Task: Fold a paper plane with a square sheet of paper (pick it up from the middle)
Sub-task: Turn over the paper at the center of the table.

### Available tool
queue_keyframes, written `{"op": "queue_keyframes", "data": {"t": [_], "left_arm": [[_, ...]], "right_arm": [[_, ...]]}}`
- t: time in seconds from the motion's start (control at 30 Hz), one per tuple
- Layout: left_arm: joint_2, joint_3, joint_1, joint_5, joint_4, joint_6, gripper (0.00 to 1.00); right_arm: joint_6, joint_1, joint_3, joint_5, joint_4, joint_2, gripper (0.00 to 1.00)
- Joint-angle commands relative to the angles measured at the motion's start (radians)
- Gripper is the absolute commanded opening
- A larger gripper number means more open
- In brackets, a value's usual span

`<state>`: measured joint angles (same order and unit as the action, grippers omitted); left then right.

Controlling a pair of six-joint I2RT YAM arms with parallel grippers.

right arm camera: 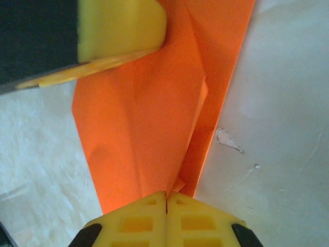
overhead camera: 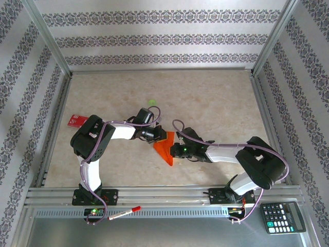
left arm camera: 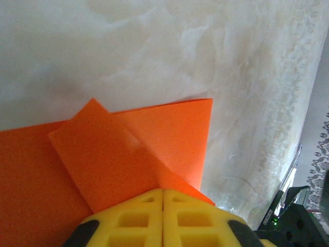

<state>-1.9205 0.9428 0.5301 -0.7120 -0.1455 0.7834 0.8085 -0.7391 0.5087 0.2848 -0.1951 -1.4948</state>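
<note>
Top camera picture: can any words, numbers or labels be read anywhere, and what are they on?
No text here can be read.
Red card: white print, too small to read.
Calculator: key markings, too small to read.
Orange paper: plain, no writing.

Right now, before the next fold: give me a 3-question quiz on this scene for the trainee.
1. True or false: the orange paper lies flat with no folds.
2. Where is the calculator? A) against the far wall B) in the near right corner of the top view C) under the paper
3. Which has its jaws closed: the left gripper, the right gripper, or both?

Key: 1 false, a corner flap is folded over. 2 B. 3 the right gripper, its pair of yellow fingers meets at the tips.
</note>
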Motion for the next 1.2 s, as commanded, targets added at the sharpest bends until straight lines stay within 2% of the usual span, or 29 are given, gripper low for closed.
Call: {"op": "queue_keyframes", "data": {"t": [0.0, 0.1, 0.2, 0.27, 0.4, 0.53, 0.7, 0.9, 1.0, 1.17], "left_arm": [[0.025, 0.014, -0.008, 0.041, 0.068, -0.01, 0.27], [0.13, 0.025, -0.036, 0.008, 0.041, 0.03, 0.38], [0.24, 0.008, -0.09, 0.01, 0.026, 0.07, 0.41], [0.294, -0.007, -0.131, 0.024, 0.058, 0.071, 0.42], [0.332, -0.043, -0.214, 0.052, 0.114, 0.048, 0.42], [0.345, -0.12, -0.293, 0.07, 0.069, 0.087, 0.41], [0.356, -0.173, -0.372, 0.104, 0.057, 0.091, 0.41], [0.383, -0.196, -0.452, 0.141, 0.072, 0.078, 0.39], [0.387, -0.193, -0.461, 0.141, 0.075, 0.077, 0.4], [0.372, -0.184, -0.461, 0.119, 0.068, 0.076, 0.39]], "right_arm": [[-0.066, 0.026, 0.018, -0.088, 0.127, 0.091, 0.0], [-0.187, 0.048, 0.091, -0.281, 0.428, 0.219, 0.0], [-0.312, 0.041, 0.203, -0.534, 0.727, 0.31, 0.0], [-0.348, -0.006, 0.281, -0.712, 0.894, 0.32, 0.0], [-0.269, -0.154, 0.417, -0.992, 1.129, 0.164, 0.0], [-0.103, -0.287, 0.587, -1.141, 1.321, -0.099, 0.0], [-0.036, -0.418, 0.807, -1.13, 1.381, -0.412, 0.0], [-0.073, -0.499, 0.987, -1.072, 1.366, -0.578, 0.0], [-0.051, -0.476, 0.979, -1.092, 1.418, -0.557, 0.0], [-0.162, -0.349, 0.765, -1.034, 1.271, -0.256, 0.0]]}}
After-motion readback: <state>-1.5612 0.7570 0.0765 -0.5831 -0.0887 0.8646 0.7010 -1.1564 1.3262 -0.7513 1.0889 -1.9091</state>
